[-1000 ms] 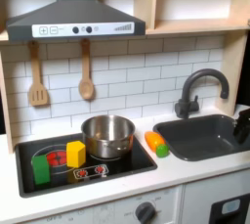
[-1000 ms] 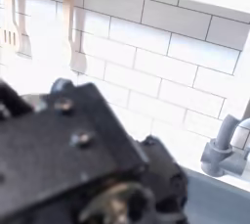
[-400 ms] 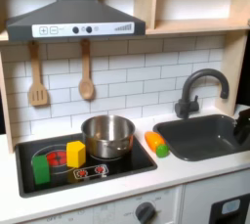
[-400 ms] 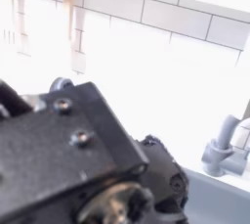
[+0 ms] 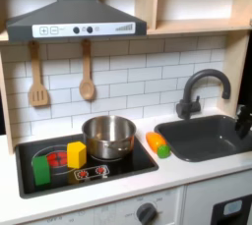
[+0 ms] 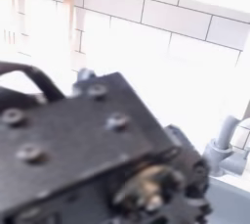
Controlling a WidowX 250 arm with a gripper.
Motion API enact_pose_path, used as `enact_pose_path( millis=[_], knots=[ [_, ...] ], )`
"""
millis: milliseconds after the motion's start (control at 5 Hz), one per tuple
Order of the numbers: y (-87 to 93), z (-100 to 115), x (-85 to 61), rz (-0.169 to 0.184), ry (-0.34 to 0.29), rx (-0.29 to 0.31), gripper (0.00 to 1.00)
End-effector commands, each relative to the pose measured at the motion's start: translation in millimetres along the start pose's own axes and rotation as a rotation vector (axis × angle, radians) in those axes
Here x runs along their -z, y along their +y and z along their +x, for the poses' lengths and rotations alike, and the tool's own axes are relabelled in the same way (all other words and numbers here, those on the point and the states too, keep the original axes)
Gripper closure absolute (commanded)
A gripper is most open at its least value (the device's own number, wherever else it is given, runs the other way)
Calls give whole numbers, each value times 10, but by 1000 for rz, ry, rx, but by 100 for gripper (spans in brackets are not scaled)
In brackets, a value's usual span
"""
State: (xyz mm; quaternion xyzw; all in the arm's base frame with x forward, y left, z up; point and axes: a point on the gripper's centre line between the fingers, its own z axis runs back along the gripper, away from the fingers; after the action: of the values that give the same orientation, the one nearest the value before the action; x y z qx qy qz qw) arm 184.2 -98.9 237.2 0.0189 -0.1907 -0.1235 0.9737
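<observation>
My gripper (image 5: 243, 123) hung over the sink (image 5: 202, 137) at the first exterior view's right, couldn't tell if clenched. Nearest was the faucet (image 5: 200, 88): looked stiff, smooth, slippery; I'd have grabbed its curved neck.

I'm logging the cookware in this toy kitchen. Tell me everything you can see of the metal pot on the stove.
In the first exterior view, the metal pot is a round, shiny, steel-looking vessel with straight walls and an open top, no lid on it. It stands upright at the back right of the black stovetop. Its inside looks empty, though the bottom is partly hidden. A yellow block stands close at its left, and an orange and green toy lies to its right on the counter, apart from it.
</observation>
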Motion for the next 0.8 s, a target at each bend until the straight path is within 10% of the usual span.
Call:
enact_pose_path(
  millis=[0, 600],
  knots=[
    [-54, 79, 13, -5, -12, 1, 0],
    [-185, 282, 67, -8, -25, -29, 0]
  ],
)
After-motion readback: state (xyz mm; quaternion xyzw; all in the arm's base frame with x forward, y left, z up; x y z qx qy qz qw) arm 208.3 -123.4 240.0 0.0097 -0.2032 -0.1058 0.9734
